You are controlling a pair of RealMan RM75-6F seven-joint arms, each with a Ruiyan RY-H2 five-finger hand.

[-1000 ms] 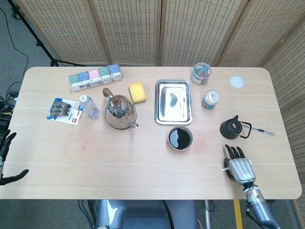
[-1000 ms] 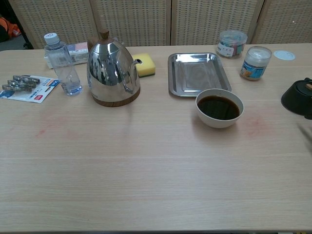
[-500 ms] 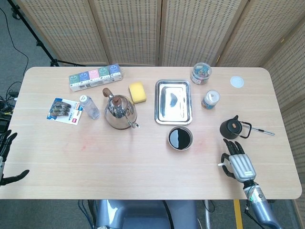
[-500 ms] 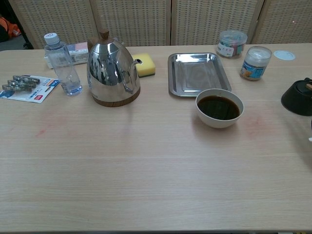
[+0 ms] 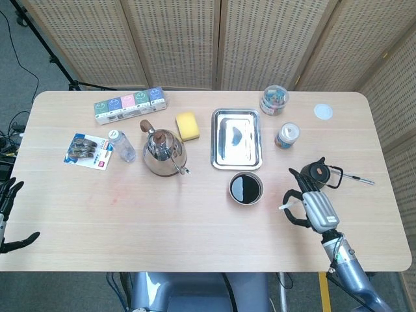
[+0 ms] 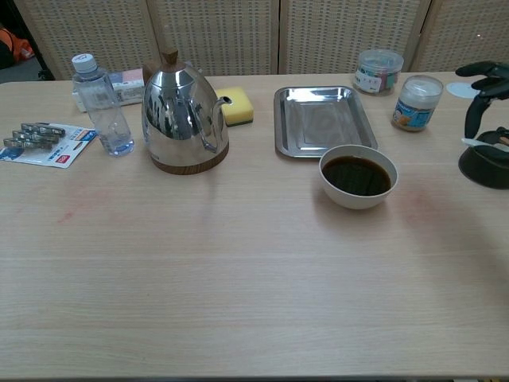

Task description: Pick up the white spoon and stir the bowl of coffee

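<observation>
Right hand point(image 5: 311, 205) pinching spoon point(image 5: 285, 206), shaft pointing 9 o'clock at bowl point(image 5: 246, 188), which sits near at its 10 o'clock; left hand point(image 5: 8, 218) open, far off.

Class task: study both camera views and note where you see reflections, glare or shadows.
Head view: the metal tray shows a dark reflection on its floor, and the coffee mirrors a pale patch. Chest view: the kettle mirrors its surroundings, and the bowl casts only a soft shadow.
</observation>
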